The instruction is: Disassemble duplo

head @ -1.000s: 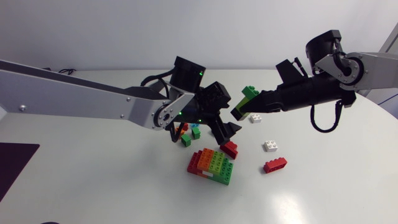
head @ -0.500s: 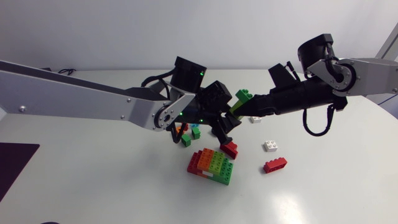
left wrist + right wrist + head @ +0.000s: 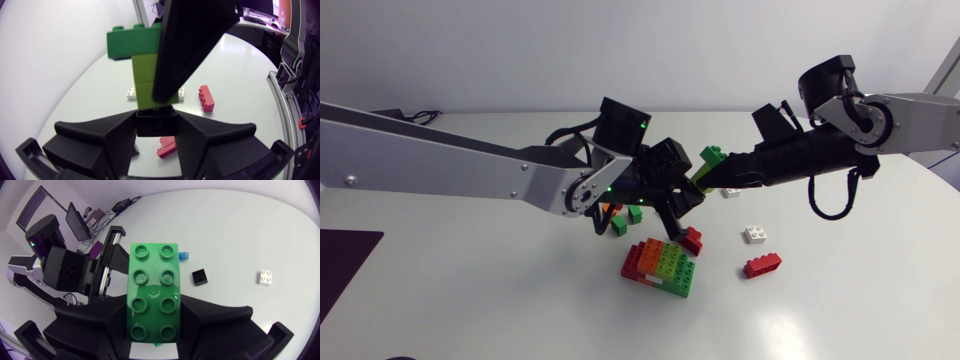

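A small stack hangs in the air above the table: a dark green brick (image 3: 131,42) on top, a lime brick (image 3: 144,85) under it and a black brick (image 3: 156,124) at the bottom. My right gripper (image 3: 706,177) comes in from the right and is shut on the dark green brick (image 3: 152,297). My left gripper (image 3: 156,131) is shut on the black brick from both sides; in the head view it (image 3: 677,203) sits just left of the stack (image 3: 712,157). A larger duplo block (image 3: 662,268) of red, orange, green and white bricks lies on the table below.
Loose bricks lie around: a red one (image 3: 692,239) beside the block, another red one (image 3: 761,265), white ones (image 3: 755,234) (image 3: 730,191), and small green ones (image 3: 620,224) under my left arm. A black brick (image 3: 200,276) and a blue piece (image 3: 184,256) lie further off.
My right arm carried the green stack leftward to my left gripper. The left gripper's fingers, open a second ago, have shut on the black brick at the stack's bottom.
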Controlling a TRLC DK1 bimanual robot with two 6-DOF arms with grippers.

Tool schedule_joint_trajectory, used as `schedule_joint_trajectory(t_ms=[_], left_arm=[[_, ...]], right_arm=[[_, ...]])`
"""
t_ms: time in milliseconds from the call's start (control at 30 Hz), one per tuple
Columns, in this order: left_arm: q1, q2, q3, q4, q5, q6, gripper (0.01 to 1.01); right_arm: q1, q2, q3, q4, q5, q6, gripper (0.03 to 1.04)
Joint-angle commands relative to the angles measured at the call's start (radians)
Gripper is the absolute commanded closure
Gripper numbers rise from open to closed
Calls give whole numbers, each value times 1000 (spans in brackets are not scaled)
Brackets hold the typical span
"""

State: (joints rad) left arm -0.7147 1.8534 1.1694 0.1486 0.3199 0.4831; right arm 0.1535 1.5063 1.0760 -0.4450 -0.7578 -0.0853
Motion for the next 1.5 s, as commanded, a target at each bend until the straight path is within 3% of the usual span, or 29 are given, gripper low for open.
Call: schedule_joint_trajectory(t_ms=[0, 200, 433, 633, 833, 967, 1067, 1267, 1467], left_arm=[[11, -17, -42, -17, -8, 35, 711], [47, 17, 1, -72, -53, 48, 710], [116, 230, 263, -383, -107, 8, 693], [118, 319, 361, -491, -125, -9, 600], [115, 326, 380, -518, -125, -21, 516], [118, 311, 385, -535, -125, -28, 249], [112, 256, 358, -534, -124, -32, 134], [73, 87, 222, -400, -41, -69, 125], [31, 13, 144, -291, -36, -97, 126]], right_arm=[[-22, -21, 2, -23, -14, -24, 800], [-72, -17, 25, -26, -15, -36, 800], [-60, -37, -21, -26, 12, -65, 800], [-23, -52, -41, -26, 29, -73, 800], [-19, -52, -42, -26, 31, -74, 800], [-19, -51, -34, -26, 29, -71, 800], [-20, -43, -28, -23, 29, -68, 798], [-28, -26, -14, -14, 34, -50, 798], [-23, -4, -5, 12, 40, -11, 800]])
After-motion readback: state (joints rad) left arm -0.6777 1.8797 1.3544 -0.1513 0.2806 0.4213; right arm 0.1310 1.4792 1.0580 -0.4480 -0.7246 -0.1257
